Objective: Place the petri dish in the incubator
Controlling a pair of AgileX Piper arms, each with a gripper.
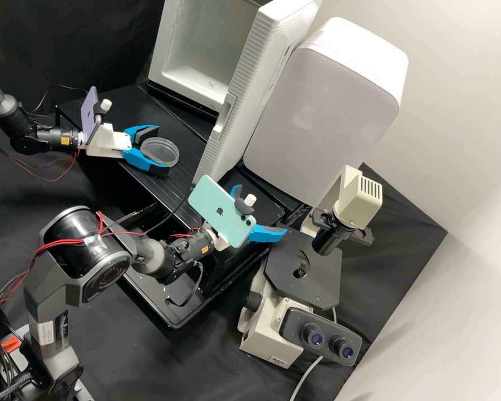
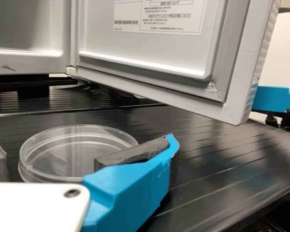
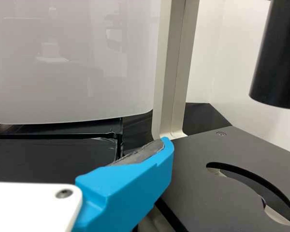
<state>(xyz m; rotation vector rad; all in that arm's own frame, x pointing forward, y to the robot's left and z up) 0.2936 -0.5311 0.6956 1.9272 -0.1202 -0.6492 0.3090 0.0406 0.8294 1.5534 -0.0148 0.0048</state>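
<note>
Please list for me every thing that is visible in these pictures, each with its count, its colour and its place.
petri dish: one, clear, on the platform in front of the incubator.
incubator: one, white, at the back, door open.
casing: one, white, beside the open door.
microscope: one, off-white with a black stage, near the front.
platform: one, black, ribbed.
left gripper: one, blue fingers, open on either side of the petri dish.
right gripper: one, blue, by the microscope stage.
</note>
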